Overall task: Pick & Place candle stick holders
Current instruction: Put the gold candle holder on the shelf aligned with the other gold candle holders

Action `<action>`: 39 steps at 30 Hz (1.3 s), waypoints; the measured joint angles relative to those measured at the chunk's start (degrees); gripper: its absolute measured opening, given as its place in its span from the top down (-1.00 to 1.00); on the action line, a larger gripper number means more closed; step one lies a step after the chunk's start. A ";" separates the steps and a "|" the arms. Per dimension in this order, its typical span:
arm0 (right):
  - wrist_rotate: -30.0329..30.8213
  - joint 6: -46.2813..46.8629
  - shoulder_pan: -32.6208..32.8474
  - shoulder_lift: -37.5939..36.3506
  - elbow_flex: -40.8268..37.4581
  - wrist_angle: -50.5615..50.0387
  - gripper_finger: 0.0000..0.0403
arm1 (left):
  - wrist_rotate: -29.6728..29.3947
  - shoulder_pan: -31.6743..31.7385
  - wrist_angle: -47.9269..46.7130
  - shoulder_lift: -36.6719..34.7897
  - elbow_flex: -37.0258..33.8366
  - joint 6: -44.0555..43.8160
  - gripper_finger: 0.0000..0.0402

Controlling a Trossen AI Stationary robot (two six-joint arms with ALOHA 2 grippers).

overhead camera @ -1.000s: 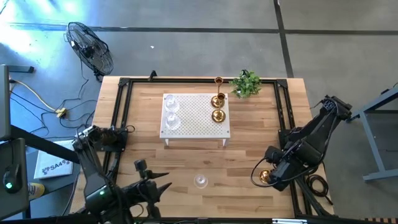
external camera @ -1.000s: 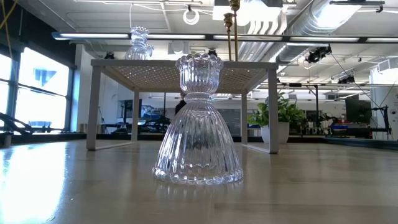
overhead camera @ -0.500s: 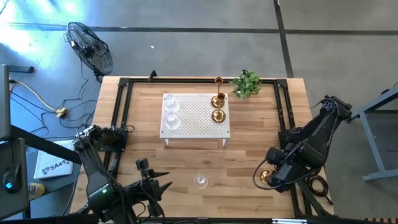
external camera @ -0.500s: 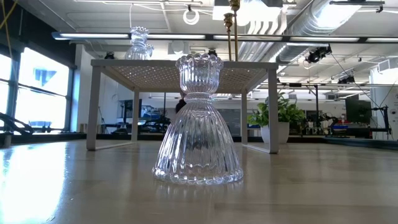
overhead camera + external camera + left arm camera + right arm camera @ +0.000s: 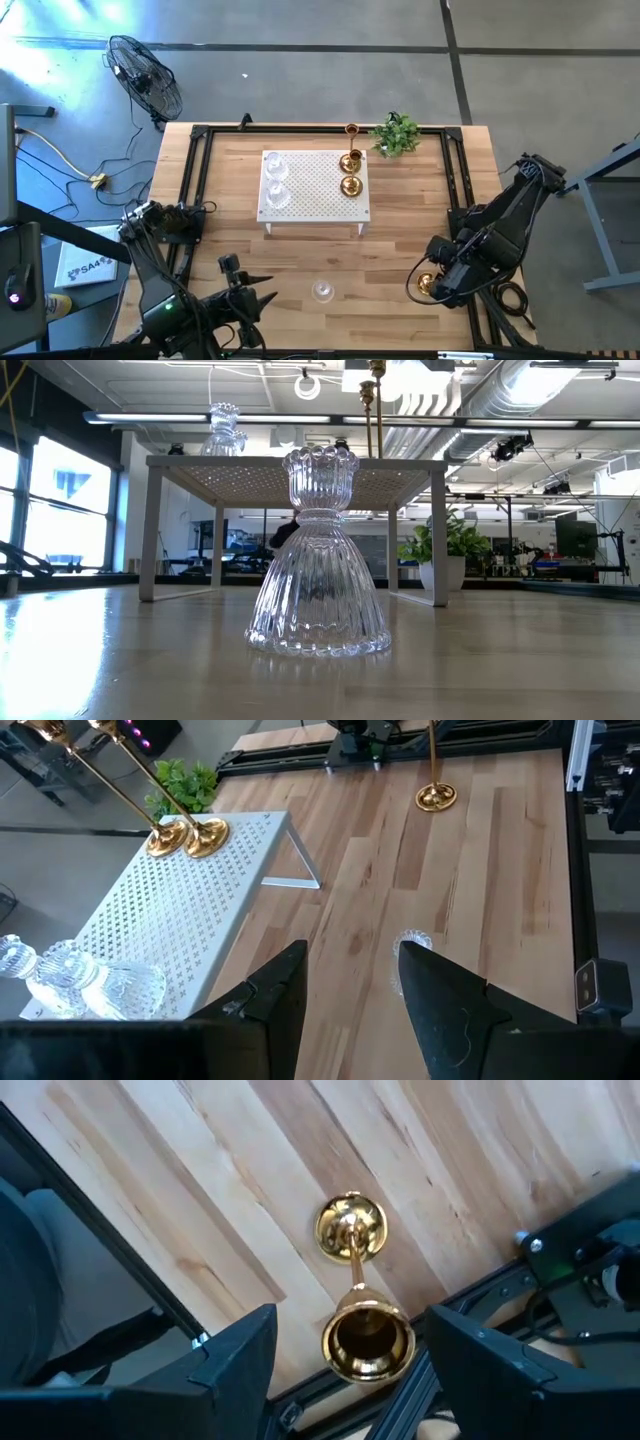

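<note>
Brass first: a gold candle stick holder point(image 5: 352, 1295) stands upright on the wood near the table's right edge, directly under the right gripper point(image 5: 345, 1355), whose fingers are spread wide to either side of the cup with clear gaps — nothing held, nothing touched. In the high view that gripper point(image 5: 437, 283) sits in the same place over the brass base point(image 5: 426, 284) as a second ago; no descent, no closing. The left gripper point(image 5: 350, 995) is half open and empty, waiting raised at the near left of the table with the clear glass holder point(image 5: 410, 948) on the bare wood just ahead of it. From table height that glass piece point(image 5: 318, 555) stands upright and alone in front of the white perforated platform point(image 5: 315, 205). On the platform: two glass holders point(image 5: 276, 180) on its left side, two gold ones point(image 5: 350, 172) on its right. Change over the last second — essentially none in either arm or any holder. I read this as a pause before the grasp: the right arm looks lined up on the gold holder, so closing on its stem seems the likely next move, with the loose glass one remaining to place.
</note>
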 joint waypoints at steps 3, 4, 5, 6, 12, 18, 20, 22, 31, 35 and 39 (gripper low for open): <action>-0.53 0.69 0.08 0.00 0.00 0.00 -0.22 | -0.02 0.00 0.00 0.00 0.00 0.00 0.23; -0.94 1.12 0.32 0.00 0.00 -0.02 -0.22 | -0.02 0.00 0.00 0.00 0.00 0.00 0.23; -1.21 1.54 0.57 0.00 0.00 -0.02 -0.22 | -0.02 0.00 0.00 0.00 0.00 0.00 0.23; -1.38 1.75 0.85 0.00 0.00 -0.09 -0.22 | 0.00 0.00 0.01 0.00 0.00 0.00 0.23; 0.44 3.66 2.27 -0.02 0.00 -0.25 -0.22 | -0.02 0.00 0.00 0.00 -0.04 0.00 0.23; 2.30 5.71 3.90 0.00 0.00 -0.22 -0.22 | -0.04 0.00 0.00 0.00 -0.04 -0.02 0.23; 1.40 7.16 4.17 0.31 0.00 -0.37 -0.22 | -0.07 0.00 0.00 0.00 -0.04 0.00 0.23; 0.12 7.56 4.21 0.96 0.00 -1.02 -0.22 | -0.09 0.00 0.00 0.00 -0.04 0.00 0.23; -0.57 5.60 4.05 3.52 0.00 -0.94 -0.22 | -0.68 0.00 0.00 -0.01 -0.04 0.34 0.23; -0.62 5.64 4.05 3.58 0.00 -0.99 -0.22 | -0.68 0.00 0.00 -0.02 -0.04 0.42 0.23; -0.53 5.65 4.05 3.58 0.00 -0.94 -0.22 | -0.68 0.00 0.00 -0.02 -0.04 0.42 0.23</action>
